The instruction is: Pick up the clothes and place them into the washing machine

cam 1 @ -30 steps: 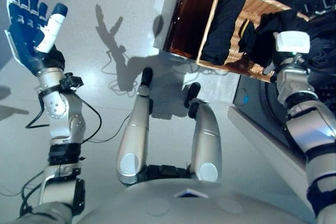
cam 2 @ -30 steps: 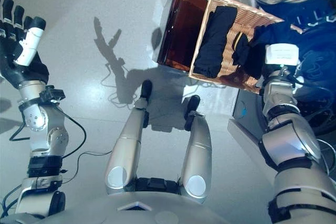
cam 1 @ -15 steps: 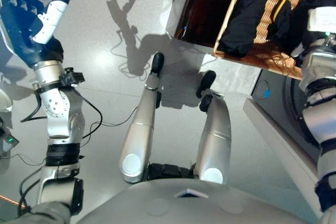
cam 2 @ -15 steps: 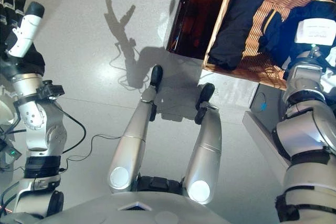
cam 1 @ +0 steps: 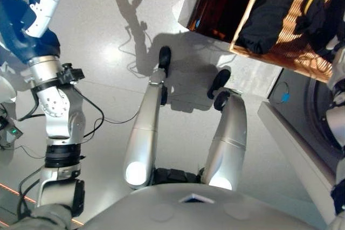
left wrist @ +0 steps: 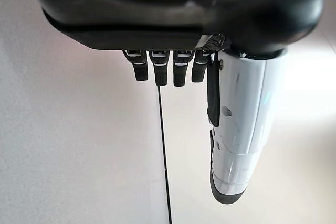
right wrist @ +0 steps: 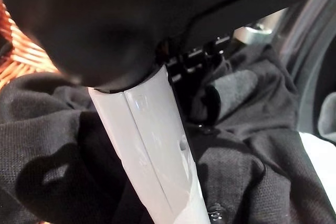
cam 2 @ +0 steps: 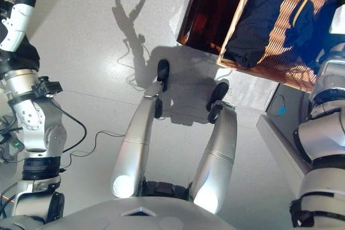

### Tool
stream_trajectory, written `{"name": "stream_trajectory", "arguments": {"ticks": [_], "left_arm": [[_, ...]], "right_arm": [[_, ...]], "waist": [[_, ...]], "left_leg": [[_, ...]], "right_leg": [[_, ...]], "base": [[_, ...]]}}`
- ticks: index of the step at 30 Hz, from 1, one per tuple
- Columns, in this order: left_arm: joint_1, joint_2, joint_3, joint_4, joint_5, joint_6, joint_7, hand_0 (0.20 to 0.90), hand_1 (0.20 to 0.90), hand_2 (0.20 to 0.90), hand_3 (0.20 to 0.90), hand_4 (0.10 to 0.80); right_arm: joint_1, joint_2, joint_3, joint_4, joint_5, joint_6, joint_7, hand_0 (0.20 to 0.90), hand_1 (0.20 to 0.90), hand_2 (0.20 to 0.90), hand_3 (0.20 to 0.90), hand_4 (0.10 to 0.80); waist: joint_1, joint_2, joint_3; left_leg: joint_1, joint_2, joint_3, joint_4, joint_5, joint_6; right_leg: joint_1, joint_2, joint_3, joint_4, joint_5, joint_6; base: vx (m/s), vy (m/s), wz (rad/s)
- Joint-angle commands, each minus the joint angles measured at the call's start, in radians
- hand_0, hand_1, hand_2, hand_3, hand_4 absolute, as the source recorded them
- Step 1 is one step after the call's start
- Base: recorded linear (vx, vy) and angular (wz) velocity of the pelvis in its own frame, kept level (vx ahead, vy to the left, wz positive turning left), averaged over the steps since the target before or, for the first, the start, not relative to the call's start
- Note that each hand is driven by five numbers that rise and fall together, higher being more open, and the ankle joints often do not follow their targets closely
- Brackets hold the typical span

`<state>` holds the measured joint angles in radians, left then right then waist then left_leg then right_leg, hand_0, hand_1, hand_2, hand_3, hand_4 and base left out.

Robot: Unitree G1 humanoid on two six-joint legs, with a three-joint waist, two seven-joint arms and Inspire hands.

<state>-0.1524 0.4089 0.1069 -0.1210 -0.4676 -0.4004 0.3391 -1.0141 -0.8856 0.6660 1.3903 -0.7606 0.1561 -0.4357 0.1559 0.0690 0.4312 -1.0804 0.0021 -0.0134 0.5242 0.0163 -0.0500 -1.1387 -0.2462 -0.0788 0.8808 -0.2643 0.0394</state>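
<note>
Your left hand (cam 1: 27, 20) raised over floor (cam 1: 102, 41), fingers straight, holding nothing. Your right hand (right wrist: 152, 145) pressed into dark clothes (right wrist: 247, 182) at wicker basket (cam 1: 302, 52) beside washing machine (cam 1: 302, 117); fingers buried in cloth, grip state unclear. More dark clothes lie in basket.

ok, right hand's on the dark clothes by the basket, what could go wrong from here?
The right hand is on black clothes; its fingers are hidden in the folds, so the hold may be partial and cloth could slip.

More dark clothes lie in the wicker basket; lifting may drag them out.

The left hand is raised and open.
</note>
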Motion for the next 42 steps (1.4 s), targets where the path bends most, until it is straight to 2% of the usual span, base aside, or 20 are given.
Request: {"name": "stream_trajectory", "arguments": {"ticks": [1, 2, 4, 5, 8, 10, 20, 22, 25, 26, 27, 28, 29, 30, 31, 32, 33, 34, 36, 42], "left_arm": [[0.014, -0.012, 0.087, -0.080, -0.016, -0.131, 0.027, 0.900, 0.900, 0.900, 0.900, 0.800], [0.013, -0.011, 0.086, -0.078, -0.016, -0.132, 0.027, 0.900, 0.900, 0.900, 0.900, 0.800], [-0.004, 0.001, 0.082, -0.067, -0.012, -0.133, 0.021, 0.900, 0.900, 0.900, 0.900, 0.800], [-0.004, 0.002, 0.082, -0.067, -0.012, -0.133, 0.021, 0.900, 0.900, 0.900, 0.900, 0.800], [-0.034, 0.020, 0.075, -0.022, -0.025, -0.140, 0.013, 0.900, 0.900, 0.900, 0.900, 0.800], [-0.053, 0.025, 0.068, 0.009, -0.038, -0.144, 0.006, 0.900, 0.900, 0.900, 0.900, 0.800], [-0.096, 0.031, 0.050, 0.098, -0.083, -0.148, -0.016, 0.900, 0.900, 0.900, 0.900, 0.800], [-0.102, 0.033, 0.043, 0.134, -0.083, -0.137, -0.015, 0.900, 0.900, 0.900, 0.900, 0.800], [-0.109, 0.055, 0.022, 0.157, -0.078, -0.137, -0.032, 0.900, 0.900, 0.900, 0.900, 0.800], [-0.110, 0.056, 0.021, 0.158, -0.079, -0.138, -0.033, 0.900, 0.900, 0.900, 0.900, 0.800], [-0.105, 0.051, 0.003, 0.159, -0.094, -0.142, -0.042, 0.900, 0.900, 0.900, 0.900, 0.800], [-0.103, 0.046, -0.008, 0.162, -0.101, -0.146, -0.051, 0.900, 0.900, 0.900, 0.900, 0.800], [-0.099, 0.030, -0.011, 0.177, -0.112, -0.152, -0.056, 0.900, 0.900, 0.900, 0.900, 0.800], [-0.100, 0.031, -0.013, 0.177, -0.113, -0.153, -0.056, 0.900, 0.900, 0.900, 0.900, 0.800], [-0.099, 0.031, -0.013, 0.177, -0.113, -0.153, -0.056, 0.900, 0.900, 0.900, 0.900, 0.800], [-0.095, 0.015, -0.019, 0.175, -0.092, -0.142, -0.047, 0.900, 0.900, 0.900, 0.900, 0.800], [-0.086, 0.021, -0.018, 0.169, -0.087, -0.145, -0.059, 0.900, 0.900, 0.900, 0.900, 0.800], [-0.052, 0.001, -0.040, 0.157, -0.109, -0.155, -0.091, 0.900, 0.900, 0.900, 0.900, 0.800], [-0.020, -0.022, -0.040, 0.159, -0.108, -0.144, -0.101, 0.900, 0.900, 0.900, 0.900, 0.800], [-0.002, -0.020, -0.041, 0.180, -0.108, -0.132, -0.104, 0.900, 0.900, 0.900, 0.900, 0.800]], "right_arm": [[0.065, -0.023, 0.057, 0.036, 0.015, 0.018, 0.034, 0.200, 0.200, 0.200, 0.200, 0.300], [0.066, -0.023, 0.056, 0.036, 0.015, 0.018, 0.034, 0.200, 0.200, 0.200, 0.200, 0.300], [0.082, -0.013, 0.041, 0.027, 0.029, 0.010, 0.029, 0.200, 0.200, 0.200, 0.200, 0.300], [0.082, -0.013, 0.041, 0.027, 0.029, 0.010, 0.029, 0.200, 0.200, 0.200, 0.200, 0.300], [0.117, 0.016, 0.009, 0.006, 0.057, -0.005, 0.025, 0.200, 0.200, 0.200, 0.200, 0.300], [0.143, 0.041, -0.012, -0.004, 0.080, -0.014, 0.017, 0.200, 0.200, 0.200, 0.200, 0.300], [0.240, 0.156, -0.118, -0.010, 0.206, -0.036, -0.014, 0.200, 0.200, 0.200, 0.200, 0.300], [0.240, 0.215, -0.187, -0.028, 0.323, -0.058, -0.030, 0.200, 0.200, 0.200, 0.200, 0.300], [0.270, 0.249, -0.301, -0.025, 0.480, -0.103, -0.059, 0.200, 0.200, 0.200, 0.200, 0.300], [0.270, 0.249, -0.301, -0.024, 0.481, -0.104, -0.060, 0.200, 0.200, 0.200, 0.200, 0.300], [0.275, 0.259, -0.377, -0.017, 0.595, -0.133, -0.073, 0.200, 0.200, 0.200, 0.200, 0.300], [0.284, 0.260, -0.403, -0.018, 0.632, -0.144, -0.082, 0.200, 0.200, 0.200, 0.200, 0.300], [0.314, 0.274, -0.457, -0.031, 0.685, -0.164, -0.101, 0.200, 0.200, 0.200, 0.200, 0.300], [0.317, 0.274, -0.460, -0.034, 0.685, -0.164, -0.101, 0.200, 0.200, 0.200, 0.200, 0.300], [0.318, 0.274, -0.460, -0.034, 0.685, -0.164, -0.101, 0.200, 0.200, 0.200, 0.200, 0.300], [0.374, 0.304, -0.477, -0.026, 0.691, -0.165, -0.084, 0.200, 0.200, 0.200, 0.200, 0.300], [0.364, 0.311, -0.499, -0.057, 0.739, -0.192, -0.115, 0.200, 0.200, 0.200, 0.200, 0.300], [0.380, 0.306, -0.541, -0.054, 0.808, -0.217, -0.128, 0.200, 0.200, 0.200, 0.200, 0.300], [0.443, 0.335, -0.609, -0.077, 0.890, -0.249, -0.148, 0.200, 0.200, 0.200, 0.200, 0.300], [0.509, 0.385, -0.755, -0.077, 1.143, -0.344, -0.133, 0.200, 0.200, 0.200, 0.200, 0.300]], "waist": [[-0.023, 0.056, -0.092], [-0.022, 0.055, -0.091], [-0.029, 0.057, -0.088], [-0.029, 0.057, -0.088], [-0.042, 0.054, -0.073], [-0.043, 0.048, -0.070], [-0.035, 0.013, -0.097], [-0.036, -0.001, -0.092], [-0.061, 0.000, -0.066], [-0.060, -0.001, -0.062], [-0.081, 0.022, -0.044], [-0.083, 0.025, -0.038], [-0.084, 0.023, -0.034], [-0.085, 0.024, -0.024], [-0.083, 0.026, -0.028], [-0.071, 0.005, -0.045], [-0.095, 0.008, -0.038], [-0.091, 0.005, -0.072], [-0.085, -0.008, -0.107], [-0.092, -0.006, -0.130]], "left_leg": [[-0.012, -0.002, 0.066, 0.142, -0.170, -0.030], [-0.012, -0.002, 0.066, 0.142, -0.170, -0.030], [-0.005, 0.041, 0.127, 0.144, -0.165, -0.030], [-0.005, 0.041, 0.127, 0.145, -0.165, -0.030], [0.031, 0.088, 0.211, 0.138, -0.156, -0.026], [0.053, 0.095, 0.226, 0.114, -0.153, -0.020], [0.138, 0.027, 0.169, -0.058, -0.107, 0.003], [0.202, 0.000, 0.148, -0.095, -0.104, 0.015], [0.301, -0.020, 0.130, -0.140, -0.114, 0.043], [0.305, -0.022, 0.131, -0.141, -0.113, 0.045], [0.346, -0.024, 0.119, -0.142, -0.106, 0.049], [0.375, -0.028, 0.115, -0.154, -0.106, 0.045], [0.433, -0.026, 0.106, -0.181, -0.104, 0.029], [0.429, -0.025, 0.112, -0.187, -0.073, 0.034], [0.443, -0.024, 0.103, -0.185, -0.102, 0.028], [0.441, -0.046, 0.106, -0.152, -0.113, 0.015], [0.429, -0.044, 0.112, -0.162, -0.077, 0.023], [0.472, -0.043, 0.111, -0.200, -0.062, 0.026], [0.530, -0.034, 0.108, -0.235, -0.063, 0.014], [0.566, -0.007, 0.066, -0.177, -0.084, -0.008]], "right_leg": [[-0.015, 0.048, -0.010, -0.045, 0.038, 0.031], [-0.015, 0.048, -0.010, -0.044, 0.037, 0.031], [-0.011, 0.048, -0.024, -0.046, 0.036, 0.028], [-0.011, 0.048, -0.024, -0.046, 0.036, 0.028], [0.017, 0.052, -0.050, -0.060, 0.033, 0.019], [0.039, 0.055, -0.063, -0.086, 0.038, 0.018], [0.197, 0.073, -0.074, -0.261, 0.089, 0.037], [0.260, 0.084, -0.079, -0.295, 0.123, 0.058], [0.256, 0.088, -0.039, -0.221, 0.246, 0.151], [0.258, 0.087, -0.038, -0.219, 0.247, 0.153], [0.266, 0.120, 0.005, -0.179, 0.213, 0.152], [0.302, 0.109, 0.006, -0.228, 0.188, 0.134], [0.354, 0.046, -0.003, -0.391, 0.203, 0.106], [0.357, 0.044, -0.013, -0.409, 0.236, 0.096], [0.367, 0.048, -0.007, -0.400, 0.206, 0.105], [0.481, -0.003, -0.066, -0.560, 0.225, 0.095], [0.449, 0.015, -0.008, -0.543, 0.277, 0.090], [0.490, 0.071, 0.002, -0.550, 0.276, 0.082], [0.570, 0.068, -0.031, -0.613, 0.272, 0.081], [0.650, 0.084, -0.043, -0.622, 0.229, 0.057]], "base": [[0.006, -0.066, 0.08], [0.002, -0.031, 0.16], [0.004, -0.039, 0.13], [0.007, -0.066, 0.11], [0.021, -0.097, 0.18], [0.041, -0.055, 0.14], [0.052, -0.002, 0.09], [0.059, 0.034, 0.03], [0.050, 0.057, 0.08], [0.048, 0.066, 0.00], [0.055, 0.050, 0.12], [0.166, 0.014, 0.45], [0.032, -0.021, 0.53], [0.111, -0.031, 0.39], [0.059, -0.087, -0.05], [0.005, -0.100, -0.06], [-0.046, -0.091, -0.02], [-0.046, -0.042, 0.09], [0.140, -0.089, -0.11], [0.049, -0.139, -0.03]]}}
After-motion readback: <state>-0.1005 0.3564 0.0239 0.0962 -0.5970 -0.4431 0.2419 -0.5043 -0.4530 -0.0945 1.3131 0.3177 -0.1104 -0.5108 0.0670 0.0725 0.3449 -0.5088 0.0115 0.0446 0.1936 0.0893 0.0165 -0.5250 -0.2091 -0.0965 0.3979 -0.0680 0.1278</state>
